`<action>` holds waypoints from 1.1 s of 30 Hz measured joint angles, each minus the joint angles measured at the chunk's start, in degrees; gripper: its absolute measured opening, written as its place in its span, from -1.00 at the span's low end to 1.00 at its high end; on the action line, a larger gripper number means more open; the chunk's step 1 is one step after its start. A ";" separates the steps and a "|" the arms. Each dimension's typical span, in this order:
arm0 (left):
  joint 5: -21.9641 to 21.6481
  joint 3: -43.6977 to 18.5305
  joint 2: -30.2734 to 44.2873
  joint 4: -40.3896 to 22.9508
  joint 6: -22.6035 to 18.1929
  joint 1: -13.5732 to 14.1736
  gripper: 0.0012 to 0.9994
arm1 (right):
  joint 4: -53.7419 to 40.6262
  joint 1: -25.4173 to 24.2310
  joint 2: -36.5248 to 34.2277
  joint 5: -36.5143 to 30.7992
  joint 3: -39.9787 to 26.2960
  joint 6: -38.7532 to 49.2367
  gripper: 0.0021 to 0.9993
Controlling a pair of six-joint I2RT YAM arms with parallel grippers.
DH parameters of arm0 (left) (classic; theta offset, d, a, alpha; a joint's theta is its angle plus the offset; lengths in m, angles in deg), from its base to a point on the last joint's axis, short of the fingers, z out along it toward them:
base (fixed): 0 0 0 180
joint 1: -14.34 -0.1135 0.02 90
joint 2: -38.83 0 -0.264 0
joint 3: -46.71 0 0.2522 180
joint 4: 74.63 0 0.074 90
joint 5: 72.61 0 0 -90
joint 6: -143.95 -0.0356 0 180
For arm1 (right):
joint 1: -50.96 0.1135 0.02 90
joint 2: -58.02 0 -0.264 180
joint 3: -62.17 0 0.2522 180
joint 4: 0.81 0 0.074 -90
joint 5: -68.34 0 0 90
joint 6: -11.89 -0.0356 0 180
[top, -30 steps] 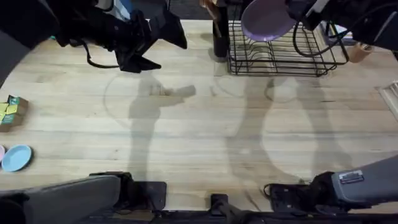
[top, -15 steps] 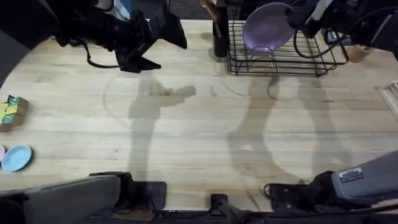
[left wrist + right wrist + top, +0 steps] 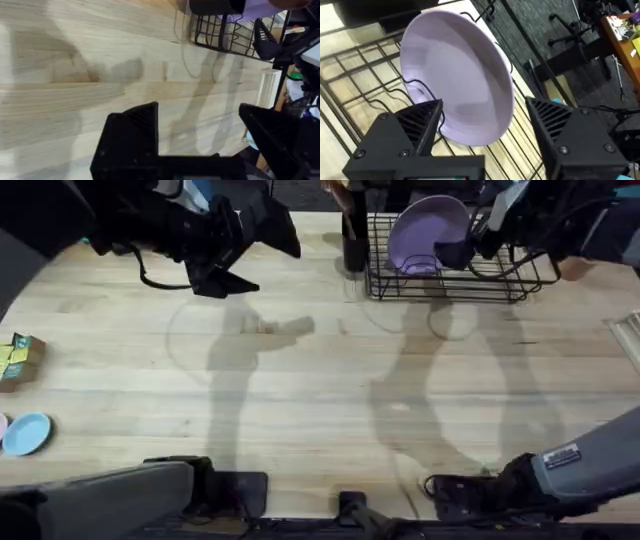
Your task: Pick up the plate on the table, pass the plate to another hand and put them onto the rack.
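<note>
The lavender plate (image 3: 428,232) (image 3: 457,85) stands nearly upright on edge among the wires of the black rack (image 3: 510,280) (image 3: 350,95) at the table's far right. My right gripper (image 3: 463,248) (image 3: 485,107) is at the plate's near edge. It is open, with its fingers (image 3: 415,125) spread wide on either side of the rim and not pressing on it. My left gripper (image 3: 255,260) (image 3: 199,110) hovers open over the far left of the table (image 3: 320,380), with nothing between its fingers. In the left wrist view the rack (image 3: 220,35) lies far off.
A black utensil cup (image 3: 353,230) stands against the rack's left side. A small light-blue dish (image 3: 27,432) and a green-and-yellow box (image 3: 20,355) lie at the left edge. A flat whitish tray lies at the table's right edge.
The plate has come down from above the rack and now stands among its wires. The right gripper came down with it. The left arm has not moved.
</note>
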 joint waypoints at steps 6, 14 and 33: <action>0.01 0.00 0.00 0.00 0.00 0.00 0.99 | -0.14 0.00 2.68 -0.02 0.00 -4.43 1.00; 0.02 0.00 0.00 0.00 0.01 0.00 0.99 | -11.48 0.00 12.23 -0.02 0.00 -14.58 1.00; 0.00 0.00 0.02 0.00 0.00 0.00 0.99 | -39.92 0.00 32.94 0.00 0.00 -35.11 1.00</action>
